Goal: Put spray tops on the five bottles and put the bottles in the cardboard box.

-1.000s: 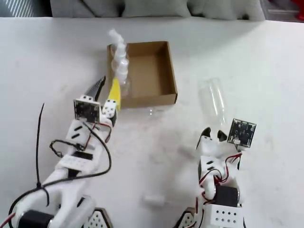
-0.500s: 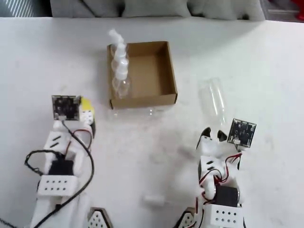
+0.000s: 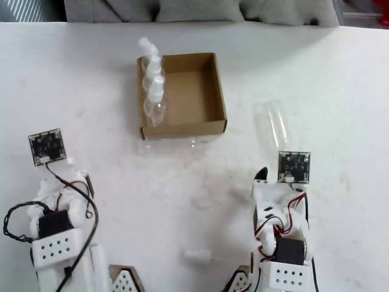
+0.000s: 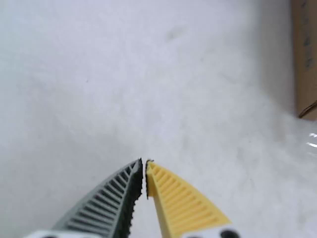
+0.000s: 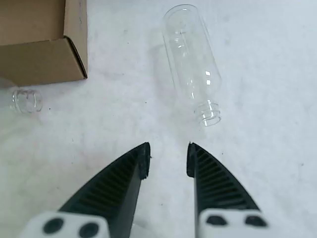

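Right tool [image 5: 166, 157]: two black ribbed fingers set a little apart, nothing between them, low over the tabletop [image 5: 277, 124]
Left tool [image 4: 145, 166]: grey and yellow fingers met tip to tip, gripping nothing, bare tabletop beneath and ahead of it
Loose bottle [image 5: 190, 59]: lies on its side just ahead of the right tool and a touch to its right-finger side; open mouth turned toward the tool, base pointing away; no spray top on it
Handling: likely very light and empty; the thin clear wall would probably give under a hard squeeze; smooth and round, so it may roll or slip away when nudged
Where to grip: the threaded neck is the stiffest part and nearest the tool, but it has to stay free for a spray top; across the body just behind the shoulder seems the safer hold
Look: clear, colourless cylinder, rounded base, short ringed neck, highlights along its side
Small clear piece [image 5: 25, 100]: farther out on the right tool's left-finger side, on the tabletop close to the box; what it is I cannot tell
Cardboard box [image 5: 44, 64]: beyond that piece, open-topped, well ahead of both tools
Fitted bottles [image 3: 153, 91]: clear with white spray tops [image 3: 148, 47], leaning along the box wall nearer the left tool; their count is hard to tell
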